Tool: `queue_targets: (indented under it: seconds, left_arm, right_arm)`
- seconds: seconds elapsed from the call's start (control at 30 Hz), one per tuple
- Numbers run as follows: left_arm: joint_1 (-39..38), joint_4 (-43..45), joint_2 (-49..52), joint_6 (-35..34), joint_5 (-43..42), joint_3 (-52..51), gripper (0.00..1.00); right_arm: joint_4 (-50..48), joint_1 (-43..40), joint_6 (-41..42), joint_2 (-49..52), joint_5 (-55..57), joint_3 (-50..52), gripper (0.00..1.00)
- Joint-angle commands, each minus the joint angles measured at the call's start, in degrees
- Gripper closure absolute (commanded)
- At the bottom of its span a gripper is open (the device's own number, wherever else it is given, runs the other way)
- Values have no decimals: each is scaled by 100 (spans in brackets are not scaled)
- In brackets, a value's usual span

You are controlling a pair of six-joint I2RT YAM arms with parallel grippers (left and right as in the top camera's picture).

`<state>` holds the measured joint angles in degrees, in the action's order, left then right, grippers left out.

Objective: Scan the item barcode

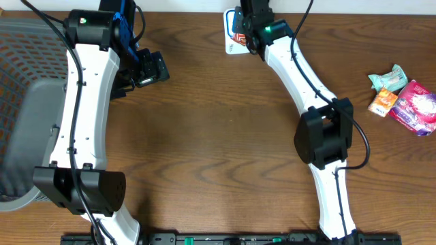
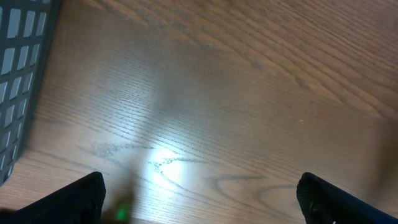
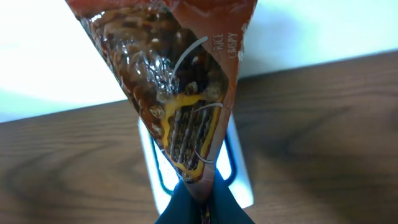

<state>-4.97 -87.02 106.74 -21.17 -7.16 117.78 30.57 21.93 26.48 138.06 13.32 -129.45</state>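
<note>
Pinching the lower tip of a brown-and-red snack packet (image 3: pixel 180 93), the right gripper (image 3: pixel 200 208) was clamped hard, its dark fingers (image 3: pixel 177 210) squeezed together with only the wrapper's seam between them. The packet fanned out wide away from that grip, glossy and crinkled, with "RICE CRISPY" readable on one edge. No barcode showed on the side facing the wrist camera.

Right behind the packet sat a white block with a blue outline (image 3: pixel 239 180), resting at the far edge of the table (image 1: pixel 218 136). Couldn't tell whether packet and block were touching. Past that edge there was just a plain white wall (image 3: pixel 311 37).

Over on the other side, the left gripper (image 2: pixel 202 202) was spread fully apart with nothing in it, hanging over bare wood. The tabletop was dark brown with strong grain, and a bright patch of light bounced off it just ahead of the fingertips, plus a small green glint near one finger. A grey mesh basket (image 2: pixel 18 74) stood at the table's left end, close to that arm.

Well away at the right end lay a little cluster: a teal packet (image 1: pixel 387 78), an orange packet (image 1: pixel 383 102) and a pink packet (image 1: pixel 417 107), all bunched up against each other.
</note>
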Motion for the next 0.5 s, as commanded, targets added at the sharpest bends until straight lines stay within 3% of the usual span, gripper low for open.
queue_targets:
  seconds: [0.0, 0.23, 0.47]
  left_arm:
    - [20, -35, 48, -9, 35, 11, 2]
    - [20, -35, 48, -9, 35, 11, 2]
    - [20, -33, 48, -9, 35, 11, 2]
  right_arm:
    - [-37, -70, 238, 85, 94, -61, 99]
    - [317, -315, 195, -407, 345, -90, 99]
    - [1821, -1274, -50, -1121, 1202, -90, 99]
